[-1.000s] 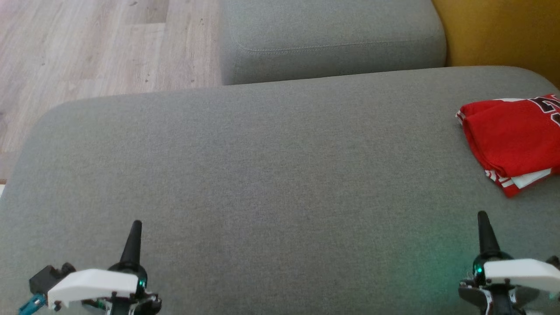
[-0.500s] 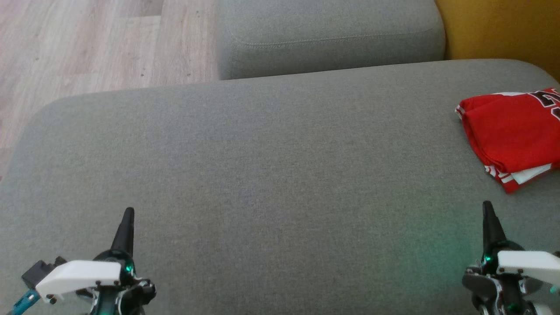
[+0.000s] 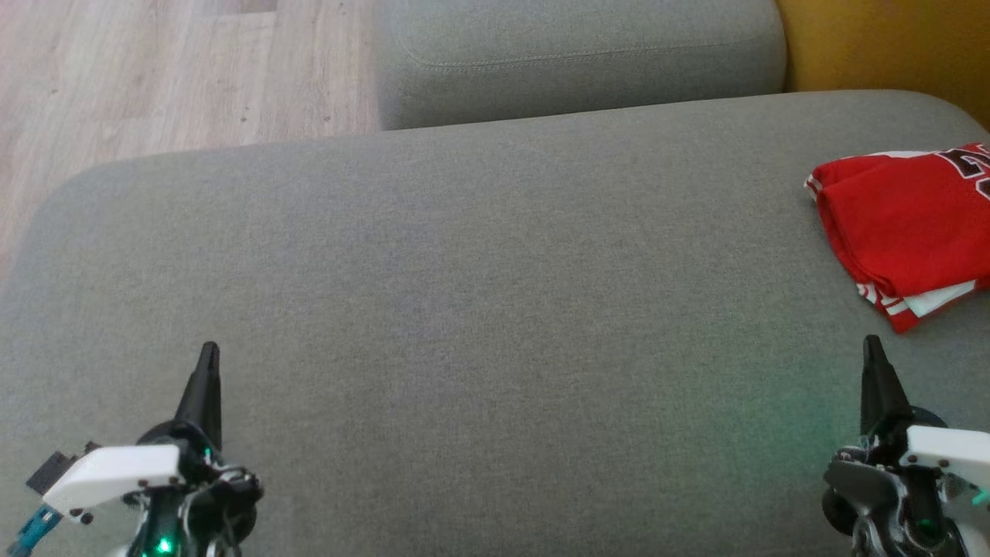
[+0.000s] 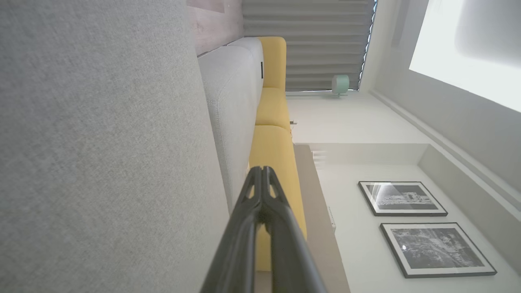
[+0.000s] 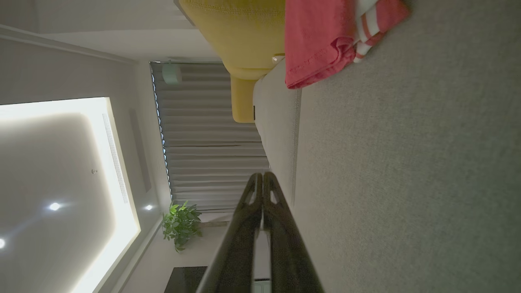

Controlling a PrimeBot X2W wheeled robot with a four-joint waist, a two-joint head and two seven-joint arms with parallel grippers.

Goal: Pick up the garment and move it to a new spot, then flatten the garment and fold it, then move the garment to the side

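Since the red garment (image 3: 905, 224) lies folded at 3 o'clock on the grey cushion (image 3: 464, 271), with left gripper (image 3: 208, 352) at 7 o'clock and right gripper (image 3: 872, 346) at 5 o'clock both pinched closed and empty, the task reads as done, with nothing evidently left.

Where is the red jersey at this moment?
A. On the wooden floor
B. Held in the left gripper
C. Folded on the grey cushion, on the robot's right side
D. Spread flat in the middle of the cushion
C: the red jersey lies folded near the right edge of the grey cushion, ahead of the right gripper, which is shut and not touching it.
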